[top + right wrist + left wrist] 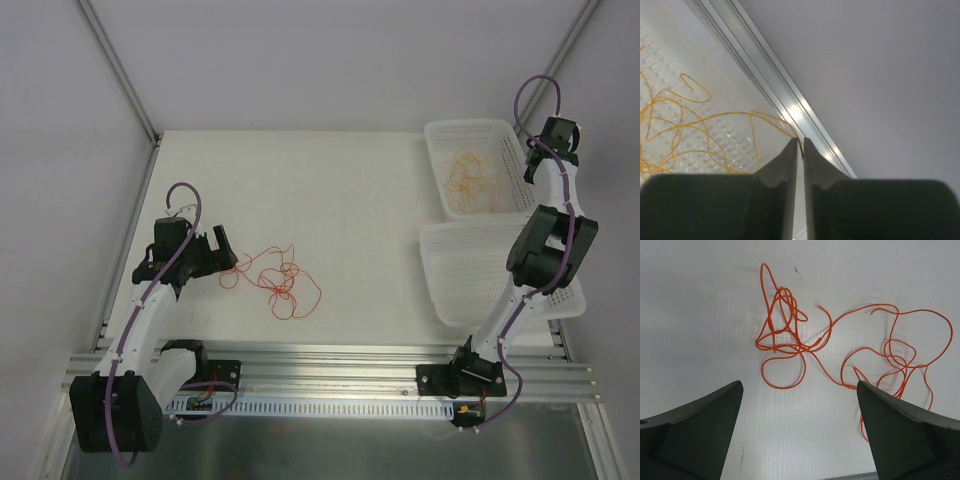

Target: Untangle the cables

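The right gripper (800, 141), jaws almost together, pinches a strand of the yellow-orange cables (468, 176) heaped in the far basket (465, 123) beneath it, while well left of that basket the left gripper (799, 384) hangs wide open just before the tangled red-orange cable (774, 335).

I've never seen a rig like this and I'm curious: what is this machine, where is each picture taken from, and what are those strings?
Two robot arms are bolted to a white table. One picture looks down from above; the other two come from cameras on each wrist. The left pincer stands wide open, holding nothing, by a tangled orange-red cable on the table. The right pincer, at the far basket, is nearly closed, apparently pinching a strand of the yellow cables there. A second basket sits nearer.
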Tool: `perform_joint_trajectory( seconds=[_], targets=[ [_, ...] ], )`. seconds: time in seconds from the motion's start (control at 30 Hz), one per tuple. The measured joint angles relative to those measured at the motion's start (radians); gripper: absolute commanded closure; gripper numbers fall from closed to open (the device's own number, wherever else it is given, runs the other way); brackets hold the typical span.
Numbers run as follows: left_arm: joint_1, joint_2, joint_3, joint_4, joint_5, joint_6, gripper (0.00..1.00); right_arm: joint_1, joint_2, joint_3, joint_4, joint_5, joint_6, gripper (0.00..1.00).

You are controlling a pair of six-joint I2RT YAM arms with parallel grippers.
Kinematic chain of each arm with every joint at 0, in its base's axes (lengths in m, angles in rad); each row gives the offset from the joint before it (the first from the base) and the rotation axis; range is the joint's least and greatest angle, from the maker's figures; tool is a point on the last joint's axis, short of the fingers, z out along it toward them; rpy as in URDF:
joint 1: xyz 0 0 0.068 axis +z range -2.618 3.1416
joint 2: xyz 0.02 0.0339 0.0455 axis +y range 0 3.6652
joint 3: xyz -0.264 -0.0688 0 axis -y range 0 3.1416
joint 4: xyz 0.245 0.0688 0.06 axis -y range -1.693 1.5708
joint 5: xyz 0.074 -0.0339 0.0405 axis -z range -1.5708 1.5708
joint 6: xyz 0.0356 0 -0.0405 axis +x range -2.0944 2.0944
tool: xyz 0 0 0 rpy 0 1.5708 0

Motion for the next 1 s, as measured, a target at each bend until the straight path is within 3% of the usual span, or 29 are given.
perform_joint_trajectory(
  seconds=[0.07, 0.37, 0.6, 0.83, 1.0],
  targets=[
    [0.000, 0.000, 0.000, 0.000, 0.001, 0.000, 0.01, -0.002, 0.000, -0.005, 0.000, -0.014, -0.001, 0.99],
    [0.000, 0.002, 0.000, 0.000, 0.002, 0.000, 0.01, 0.018, -0.027, -0.023, 0.001, -0.180, 0.029, 0.99],
    [0.000, 0.013, 0.000, 0.000, 0.002, 0.000, 0.01, 0.117, -0.056, -0.035, 0.029, -0.331, 0.116, 0.99],
    [-0.001, 0.013, 0.000, 0.000, 0.002, 0.000, 0.01, 0.119, 0.094, 0.013, -0.023, -0.362, 0.242, 0.98],
    [-0.001, 0.014, 0.000, 0.000, 0.006, 0.000, 0.01, 0.090, 0.173, 0.014, -0.096, -0.399, 0.284, 0.90]
  ],
)
